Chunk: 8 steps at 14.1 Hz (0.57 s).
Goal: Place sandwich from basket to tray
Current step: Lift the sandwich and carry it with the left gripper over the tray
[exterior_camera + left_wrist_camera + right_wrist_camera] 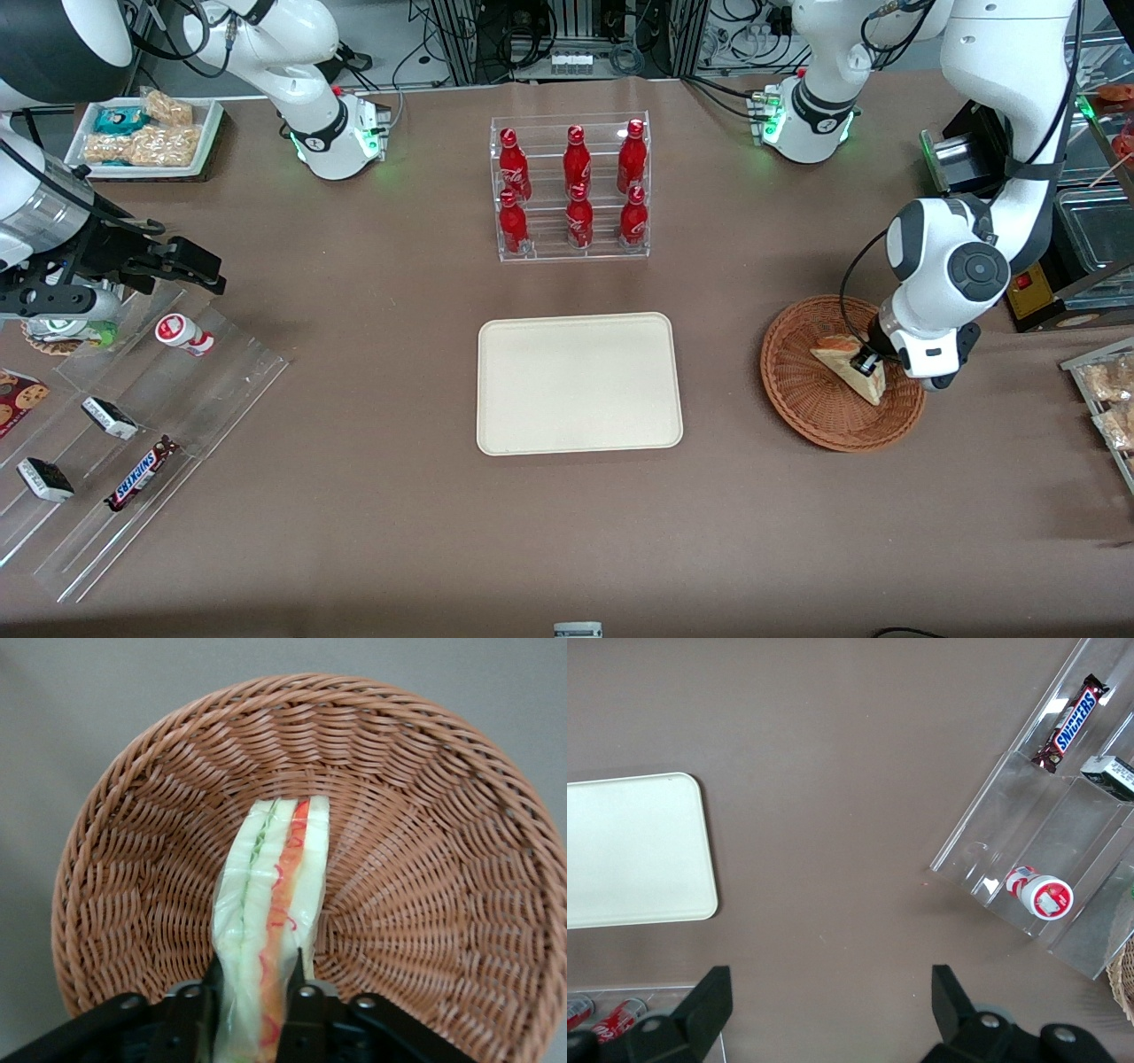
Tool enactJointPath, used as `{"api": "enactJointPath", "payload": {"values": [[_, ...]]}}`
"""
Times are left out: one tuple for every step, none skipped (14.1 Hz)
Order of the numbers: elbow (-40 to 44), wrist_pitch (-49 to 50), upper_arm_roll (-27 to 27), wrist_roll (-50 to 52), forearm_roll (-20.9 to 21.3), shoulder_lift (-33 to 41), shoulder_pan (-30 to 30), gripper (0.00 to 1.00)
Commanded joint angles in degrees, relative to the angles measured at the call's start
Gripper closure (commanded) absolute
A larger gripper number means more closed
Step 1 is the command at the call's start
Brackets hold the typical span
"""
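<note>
Grasp step: gripper [257, 1001] clamped on sandwich [270, 930], any lift off the bottom of basket [425, 815] not discernible. Next required: carriage toward tray [579, 383].

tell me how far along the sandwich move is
Early stage. Done: the gripper has reached into the basket and its fingers sit on either side of the sandwich, closed on it. In hand: the grasp; whether the sandwich is lifted off the basket's bottom can't be told. Left: carry to the tray, which holds nothing, and release.
</note>
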<state>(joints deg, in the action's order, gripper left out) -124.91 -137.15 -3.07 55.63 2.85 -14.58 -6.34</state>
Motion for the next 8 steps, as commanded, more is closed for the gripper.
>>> {"api": "enactJointPath", "payload": {"values": [[8.0, 9.1, 0.4, 1.0, 0.1, 0.2, -3.2, 0.95], [10.3, 10.6, 0.6, 0.5, -0.2, -0.1, -4.3, 0.95], [12.6, 10.8, 0.9, 0.4, -0.2, -1.4, -6.3, 0.95], [14.6, 11.2, 1.3, 0.4, -0.3, -2.2, -8.7, 0.95], [16.0, 11.4, 1.4, 0.4, -0.3, -3.4, -11.0, 0.95], [17.5, 11.4, 1.5, 0.4, -0.3, -4.5, -13.5, 0.95], [19.0, 11.2, 1.5, 0.4, -0.3, -6.0, -15.8, 0.95], [21.4, 11.2, 1.6, 0.2, -0.2, -8.1, -18.8, 0.95]]}}
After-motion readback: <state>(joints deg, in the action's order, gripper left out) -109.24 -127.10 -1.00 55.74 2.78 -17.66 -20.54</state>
